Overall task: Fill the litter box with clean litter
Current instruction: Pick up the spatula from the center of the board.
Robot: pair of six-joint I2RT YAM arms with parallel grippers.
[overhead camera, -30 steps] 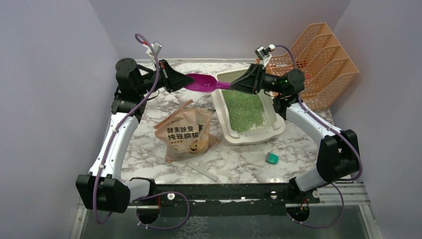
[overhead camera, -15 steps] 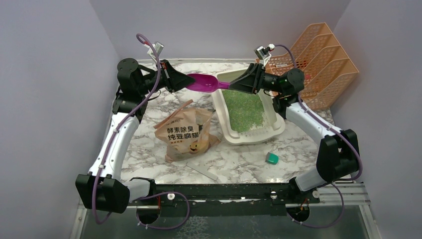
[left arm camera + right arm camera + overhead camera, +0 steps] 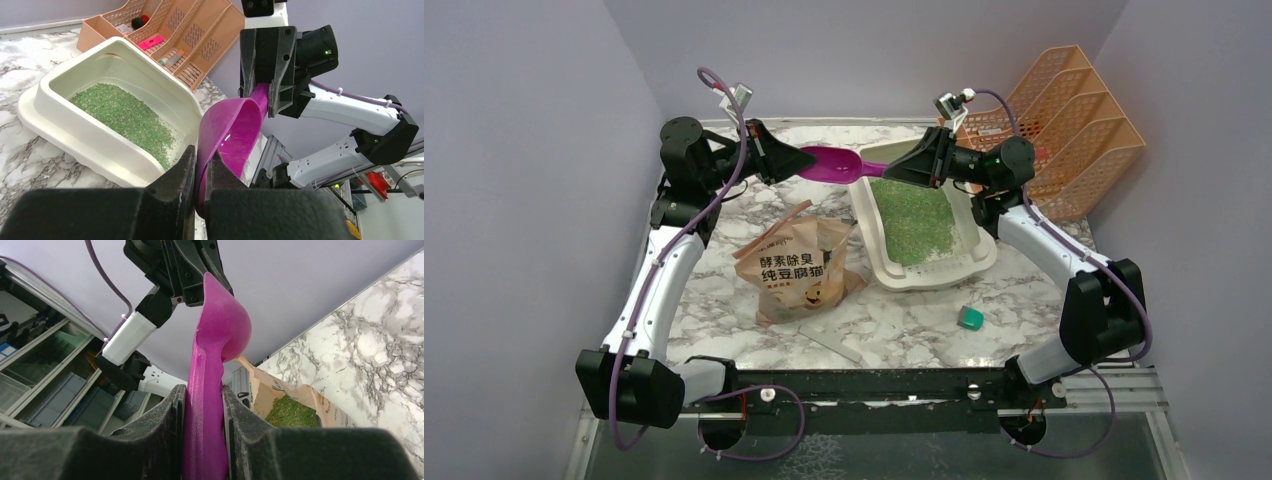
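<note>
The cream litter box (image 3: 936, 273) sits right of centre on the marble table, with a layer of green clean litter (image 3: 914, 220) inside. A magenta scoop (image 3: 832, 164) hangs in the air over its far left corner, held from both ends. My left gripper (image 3: 789, 160) is shut on the rim of the scoop's bowl (image 3: 235, 125), with its tips (image 3: 201, 152) pinching the plastic. My right gripper (image 3: 896, 171) is shut on the scoop's handle (image 3: 202, 420), both pads pressed against it. The scoop's bowl looks empty. The litter box (image 3: 75, 135) and litter (image 3: 125, 112) lie below it.
A tan paper bag (image 3: 799, 265) with dark characters lies left of the box, open, with green granules (image 3: 292, 412) showing inside. An orange mesh rack (image 3: 1074, 120) stands at the back right. A small teal block (image 3: 970, 318) and a torn paper strip (image 3: 834, 345) lie near the front.
The right gripper's jaws have narrowed onto the scoop's handle. The scoop and both arms have hardly shifted.
</note>
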